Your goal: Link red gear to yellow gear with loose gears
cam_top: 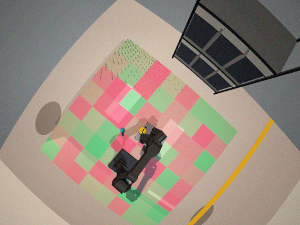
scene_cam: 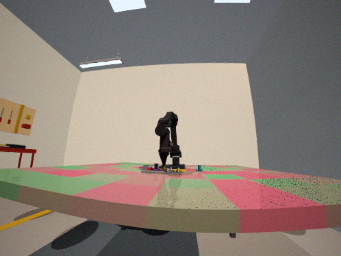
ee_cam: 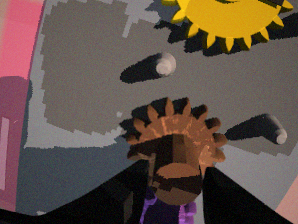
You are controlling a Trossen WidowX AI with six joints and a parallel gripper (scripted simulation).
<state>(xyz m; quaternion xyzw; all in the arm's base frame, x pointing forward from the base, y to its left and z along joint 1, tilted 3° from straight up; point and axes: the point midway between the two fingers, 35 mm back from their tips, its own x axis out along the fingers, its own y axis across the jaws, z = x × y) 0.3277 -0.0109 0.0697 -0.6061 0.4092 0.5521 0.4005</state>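
The grey board (ee_cam: 75, 75) carries the yellow gear (ee_cam: 230, 22) (cam_top: 142, 130) (scene_cam: 180, 170) with its black stripe. A brown gear (ee_cam: 172, 122) with a round-topped knob is low over the board, apart from the yellow gear; whether it sits flat is unclear. My gripper (ee_cam: 176, 172) (scene_cam: 163, 166) is slightly open around the knob, a fingertip on each side with narrow gaps. A purple gear (ee_cam: 189, 213) shows partly behind the knob. Two bare pegs (ee_cam: 165, 65) (ee_cam: 281, 137) stand near the brown gear. The red gear (scene_cam: 149, 168) is small in the exterior view and outside the wrist view.
A small teal piece (cam_top: 122, 130) (scene_cam: 199, 168) stands on the checkered table away from the board. A dark piece (scene_cam: 156, 165) stands near the red gear. The arm covers part of the board in the top view.
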